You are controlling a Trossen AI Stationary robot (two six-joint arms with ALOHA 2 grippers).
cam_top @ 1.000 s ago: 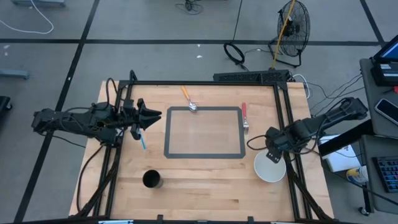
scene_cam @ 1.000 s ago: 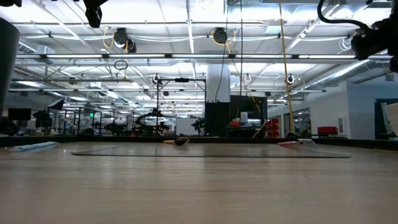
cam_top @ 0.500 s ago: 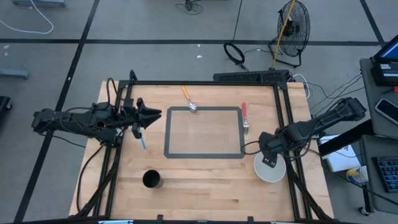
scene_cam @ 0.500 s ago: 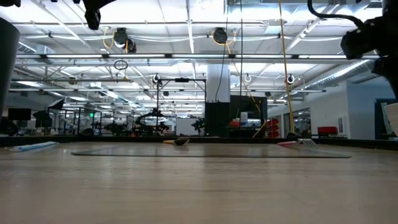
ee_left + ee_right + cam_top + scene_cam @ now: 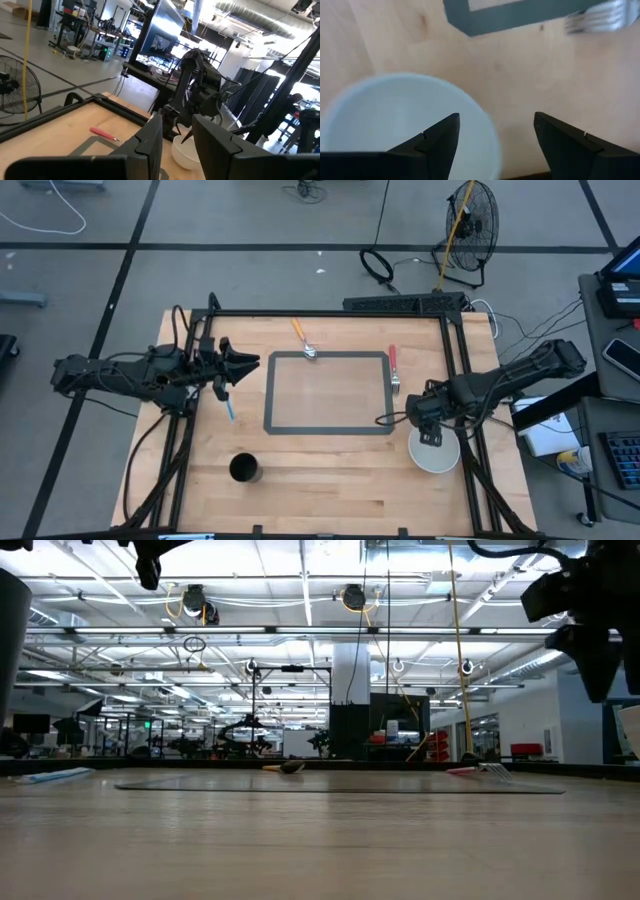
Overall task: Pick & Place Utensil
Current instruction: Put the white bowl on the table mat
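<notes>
A grey floor (image 5: 250, 240) crossed by dark lines surrounds the table, with a standing fan (image 5: 470, 225) on it. Ceiling lights (image 5: 300, 610) run overhead.

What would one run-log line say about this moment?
right end effector: open, above bowl rim | left end effector: waiting, table's left | fork: beside mat, untouched

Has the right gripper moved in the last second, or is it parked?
Yes. In the high view the right gripper has shifted toward the table's middle, nearer the mat, above the white bowl. Its jaws are open.
</notes>
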